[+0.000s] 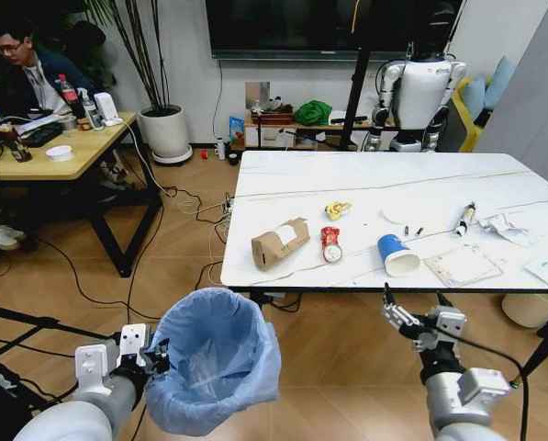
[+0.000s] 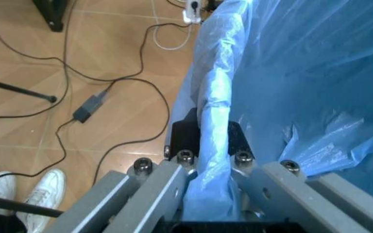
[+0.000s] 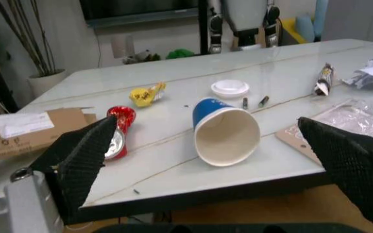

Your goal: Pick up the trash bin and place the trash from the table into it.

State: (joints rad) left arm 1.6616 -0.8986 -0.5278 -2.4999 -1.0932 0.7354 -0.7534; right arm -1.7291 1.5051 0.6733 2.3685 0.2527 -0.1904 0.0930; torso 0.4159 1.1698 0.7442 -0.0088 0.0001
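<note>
The trash bin [image 1: 214,358], lined with a crinkly blue bag, hangs low in front of me, below the near left corner of the table [image 1: 365,179]. My left gripper [image 1: 154,356] is shut on the bin's rim [image 2: 213,97], with the bag pinched between its black pads [image 2: 185,132]. The right gripper [image 1: 417,312] is open just before the table's front edge, level with the tipped blue paper cup [image 3: 225,133]. On the table lie a brown carton [image 1: 280,243], a crushed red can [image 1: 330,244], a yellow wrapper [image 1: 337,210], a white tube [image 1: 464,219], crumpled tissue [image 1: 505,227] and papers [image 1: 462,265].
A wooden desk [image 1: 49,152] with a seated person stands at the left, and cables trail over the floor [image 1: 177,216]. A potted plant [image 1: 165,130] and another robot [image 1: 420,92] are behind the table. A cream bin [image 1: 535,309] sits under the table's right end.
</note>
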